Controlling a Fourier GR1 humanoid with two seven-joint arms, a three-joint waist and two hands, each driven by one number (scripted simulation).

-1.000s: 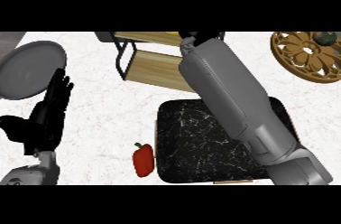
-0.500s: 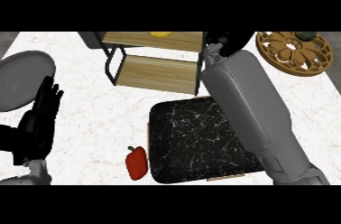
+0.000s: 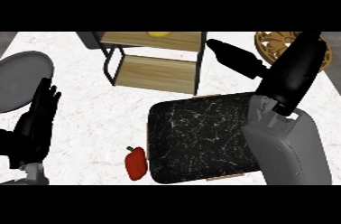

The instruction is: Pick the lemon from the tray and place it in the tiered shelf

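Shelf top (image 3: pixel 126 37): lemon (image 3: pixel 158 34), seemingly clear of R hand (image 3: pixel 234 59).

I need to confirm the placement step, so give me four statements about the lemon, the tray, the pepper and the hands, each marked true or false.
The lemon lies on the tiered shelf's top level. True.
The black tray holds the red pepper. False: the pepper lies on the counter beside the tray's left edge.
The right hand grips the lemon. False: it is open, right of the shelf, holding nothing.
The left hand rests open near the view's left edge. True.
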